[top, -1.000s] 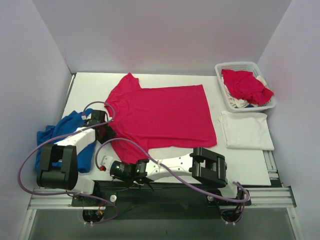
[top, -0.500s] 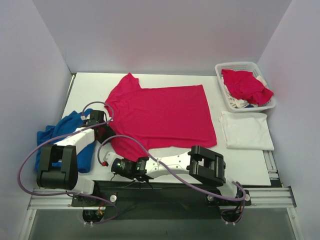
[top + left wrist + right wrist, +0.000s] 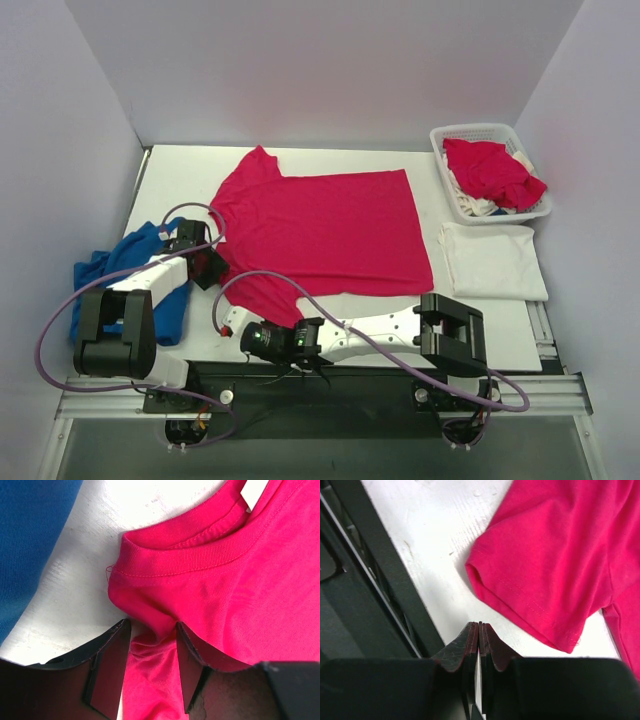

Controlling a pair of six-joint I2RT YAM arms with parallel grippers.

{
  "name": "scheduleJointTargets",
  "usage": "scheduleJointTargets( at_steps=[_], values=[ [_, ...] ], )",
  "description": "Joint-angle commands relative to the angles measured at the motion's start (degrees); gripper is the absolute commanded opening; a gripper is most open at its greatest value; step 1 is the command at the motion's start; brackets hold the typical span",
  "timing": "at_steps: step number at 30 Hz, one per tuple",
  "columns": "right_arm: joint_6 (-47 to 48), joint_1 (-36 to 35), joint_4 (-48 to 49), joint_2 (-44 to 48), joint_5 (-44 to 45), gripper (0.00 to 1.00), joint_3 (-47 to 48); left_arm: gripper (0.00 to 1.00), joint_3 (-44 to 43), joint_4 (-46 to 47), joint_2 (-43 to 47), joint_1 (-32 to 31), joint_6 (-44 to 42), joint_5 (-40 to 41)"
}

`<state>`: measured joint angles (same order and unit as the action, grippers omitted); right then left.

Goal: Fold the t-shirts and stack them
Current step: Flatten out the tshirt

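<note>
Pinching a bunched fold of the red shirt [image 3: 240,590] just below its collar [image 3: 200,555], the left gripper [image 3: 150,625] reaches forward on a low arm at the shirt's left edge. The right gripper [image 3: 479,626] is clenched on nothing, its fingers pressed together over bare table [image 3: 435,555] just beside a sleeve hem [image 3: 520,592]. Its arm lies low, stretched leftward along the near edge. The red shirt lies spread flat mid-table. A folded white shirt [image 3: 492,260] lies at the right, just in front of the basket [image 3: 490,128].
</note>
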<state>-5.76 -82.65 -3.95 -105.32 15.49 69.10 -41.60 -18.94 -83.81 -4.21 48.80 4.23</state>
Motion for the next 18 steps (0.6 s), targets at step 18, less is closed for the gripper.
scheduleJointTargets(
  at_steps=[18],
  values=[
    [4.0,1.26,5.77,-6.21,-1.42,0.32,5.96,0.52,0.29,0.74,-1.0,0.95,-1.42,0.6]
  ],
)
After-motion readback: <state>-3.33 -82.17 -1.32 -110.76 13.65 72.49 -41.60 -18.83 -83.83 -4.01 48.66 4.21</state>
